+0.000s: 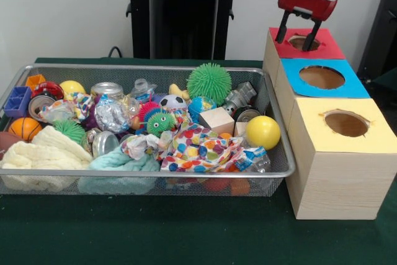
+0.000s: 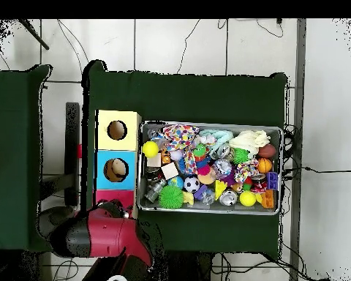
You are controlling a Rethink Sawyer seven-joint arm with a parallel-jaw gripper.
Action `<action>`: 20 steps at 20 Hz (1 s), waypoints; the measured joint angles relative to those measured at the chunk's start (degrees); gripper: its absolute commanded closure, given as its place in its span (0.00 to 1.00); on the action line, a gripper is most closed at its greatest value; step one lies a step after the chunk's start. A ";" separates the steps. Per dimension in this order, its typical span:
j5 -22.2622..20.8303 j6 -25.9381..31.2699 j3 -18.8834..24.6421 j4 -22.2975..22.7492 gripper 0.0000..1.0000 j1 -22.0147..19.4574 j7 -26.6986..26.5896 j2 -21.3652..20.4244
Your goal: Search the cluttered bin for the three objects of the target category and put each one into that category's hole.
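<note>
My gripper (image 1: 294,43) hangs just above the round hole (image 1: 303,43) of the red-topped wooden box (image 1: 325,48), fingers spread open with nothing between them. In the overhead view my red arm (image 2: 109,234) covers most of that box (image 2: 114,197) and hides the gripper. The wire mesh bin (image 1: 149,66) stands beside the boxes and is full of clutter; it also shows in the overhead view (image 2: 211,124). No plush animal shows plainly. Orange shapes (image 1: 217,184) show through the mesh under a spotted cloth (image 1: 198,147); I cannot tell what they are.
The blue-topped box (image 1: 356,85) and the yellow-topped box (image 1: 372,134) stand in a row in front of the red one. The bin holds a green spiky ball (image 1: 209,82), a yellow ball (image 1: 263,132), a wooden cube (image 1: 216,120), cans, cloths and small balls.
</note>
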 measured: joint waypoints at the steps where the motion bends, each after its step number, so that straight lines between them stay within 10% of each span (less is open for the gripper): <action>1: 0.00 0.00 0.01 0.00 0.00 0.01 0.00 -0.01; 20: -0.02 10.66 0.03 -0.32 0.00 -0.54 0.01 -7.14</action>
